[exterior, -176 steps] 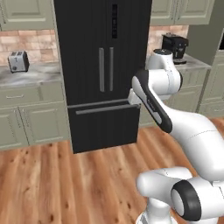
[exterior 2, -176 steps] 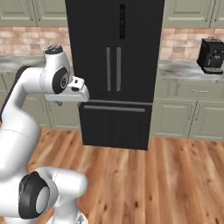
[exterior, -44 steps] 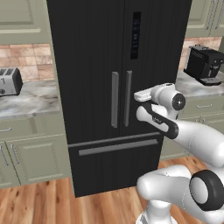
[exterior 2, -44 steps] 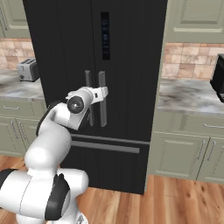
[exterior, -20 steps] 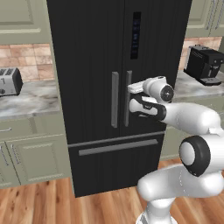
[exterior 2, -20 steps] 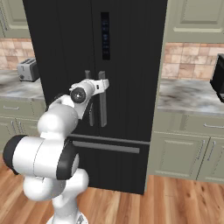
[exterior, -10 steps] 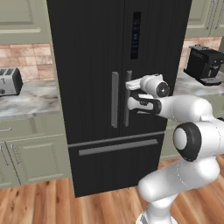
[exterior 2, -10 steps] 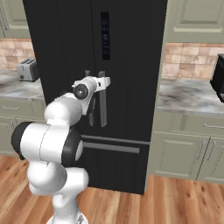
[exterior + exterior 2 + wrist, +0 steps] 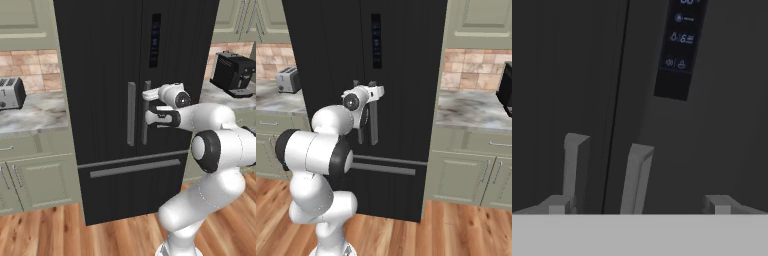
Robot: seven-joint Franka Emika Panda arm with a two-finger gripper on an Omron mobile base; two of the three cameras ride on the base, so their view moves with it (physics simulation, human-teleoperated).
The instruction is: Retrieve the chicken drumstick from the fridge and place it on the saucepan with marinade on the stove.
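The fridge point(image 9: 105, 100) stood shut, its 2 doors closed, between stretches of marble tabletop point(image 9: 35, 112). The hand point(image 9: 146, 106) reached the right door's grey handle point(image 9: 145, 112), fingers point(image 9: 716, 204) spread wide apart with that handle point(image 9: 636, 177) between them, clamping nothing.

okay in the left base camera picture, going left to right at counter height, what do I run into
Toaster → fridge's left door handle → gripper at the right door handle → coffee machine.
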